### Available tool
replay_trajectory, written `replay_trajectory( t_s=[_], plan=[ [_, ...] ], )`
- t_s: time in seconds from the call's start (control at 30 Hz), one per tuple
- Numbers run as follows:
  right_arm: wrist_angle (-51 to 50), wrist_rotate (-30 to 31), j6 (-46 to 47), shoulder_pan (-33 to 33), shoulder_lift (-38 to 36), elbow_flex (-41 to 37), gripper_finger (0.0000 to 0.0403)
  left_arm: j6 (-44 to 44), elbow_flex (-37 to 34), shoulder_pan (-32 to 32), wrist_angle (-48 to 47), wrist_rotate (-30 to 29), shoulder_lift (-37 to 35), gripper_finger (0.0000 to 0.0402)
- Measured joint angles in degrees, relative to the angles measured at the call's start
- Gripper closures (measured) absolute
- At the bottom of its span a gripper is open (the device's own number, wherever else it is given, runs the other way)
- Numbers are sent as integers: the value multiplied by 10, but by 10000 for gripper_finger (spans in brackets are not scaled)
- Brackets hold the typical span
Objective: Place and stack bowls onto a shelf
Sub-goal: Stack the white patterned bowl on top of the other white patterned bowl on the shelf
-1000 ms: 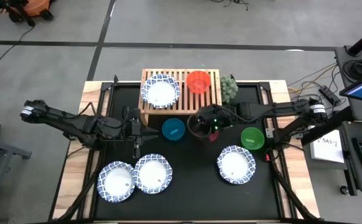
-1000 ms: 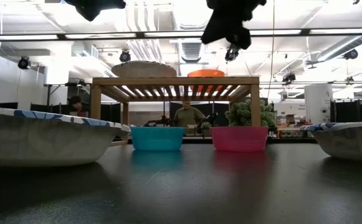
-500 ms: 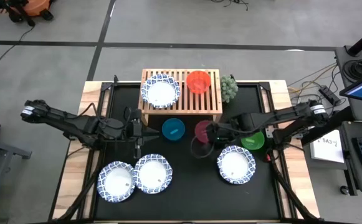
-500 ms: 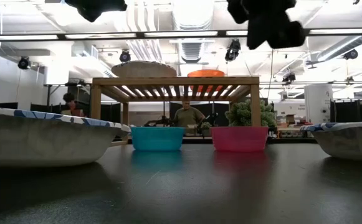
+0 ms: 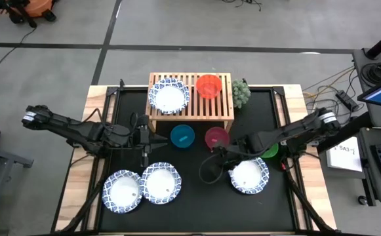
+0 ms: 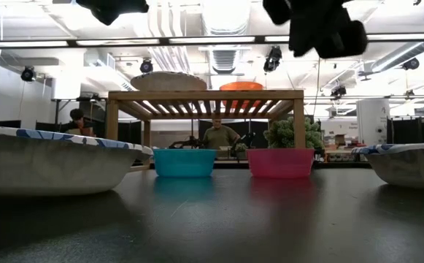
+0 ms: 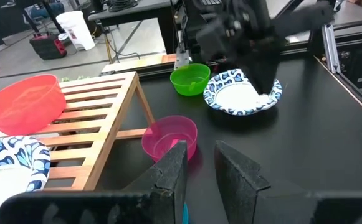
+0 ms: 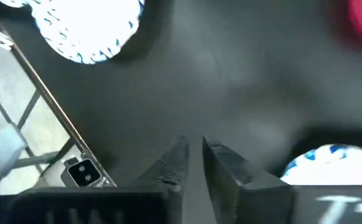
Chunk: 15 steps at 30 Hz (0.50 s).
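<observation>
Two bowls sit atop the shelf: a blue-rimmed white bowl and the red bowl. On the black mat, three more patterned bowls lie toward the front. Teal and magenta bowls stand just before the shelf, green off right. The right gripper hovers beside the right patterned bowl, fingers narrowly parted, empty. The left gripper waits near the teal bowl, narrowly open.

A low light-wood slatted shelf holds a blue-rimmed white bowl and a red bowl. In front sit teal, magenta and green bowls, upright. Three more patterned bowls lie nearer.
</observation>
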Motion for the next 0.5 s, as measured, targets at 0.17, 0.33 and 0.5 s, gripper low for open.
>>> replay_trajectory(
  t_s=[0.17,0.33,0.5],
  plan=[
    [0,-68,33,0,39,0,282,0,0,0,1,0,0,338],
    [-54,-71,86,3,70,0,207,0,0,0,1,0,0,338],
    [-176,-65,144,19,94,0,185,0,0,0,1,0,0,338]
  ],
)
